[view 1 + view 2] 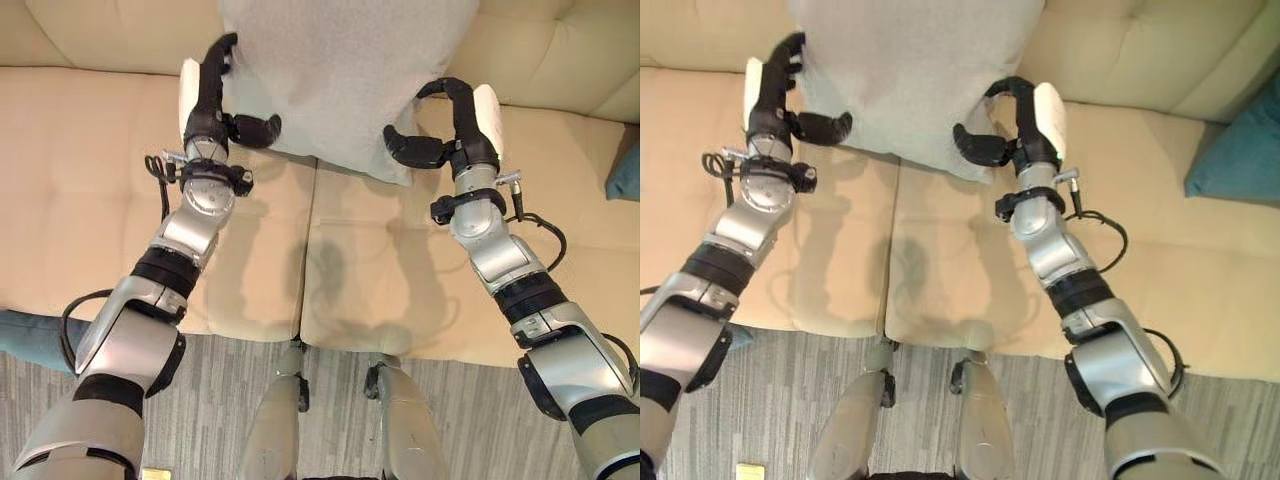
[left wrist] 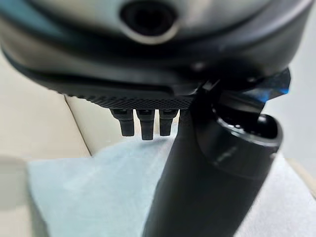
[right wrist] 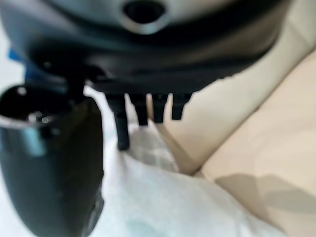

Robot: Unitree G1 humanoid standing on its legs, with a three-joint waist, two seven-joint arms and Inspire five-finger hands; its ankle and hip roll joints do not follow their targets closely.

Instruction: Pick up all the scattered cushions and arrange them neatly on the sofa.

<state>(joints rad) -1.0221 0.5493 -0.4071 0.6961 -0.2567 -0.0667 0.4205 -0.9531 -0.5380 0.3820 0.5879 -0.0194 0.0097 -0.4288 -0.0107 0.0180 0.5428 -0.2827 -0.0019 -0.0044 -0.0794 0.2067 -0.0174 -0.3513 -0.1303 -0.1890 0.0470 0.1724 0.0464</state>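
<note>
A large light grey cushion (image 1: 340,70) stands upright against the backrest of the beige sofa (image 1: 90,200), over the seam between two seat pads. My left hand (image 1: 207,100) is at its lower left corner, fingers curled up along the edge and thumb across the front. My right hand (image 1: 462,125) is at the lower right corner, fingers arched onto the edge and thumb on the front of the corner. In the left wrist view the cushion (image 2: 89,192) lies between thumb and fingers. A teal cushion (image 1: 1235,150) lies on the seat at far right.
Another teal cushion (image 1: 30,335) lies on the floor by the sofa's front edge, lower left. The grey striped carpet (image 1: 230,400) runs along the sofa front. A small yellow object (image 1: 155,473) lies on the floor.
</note>
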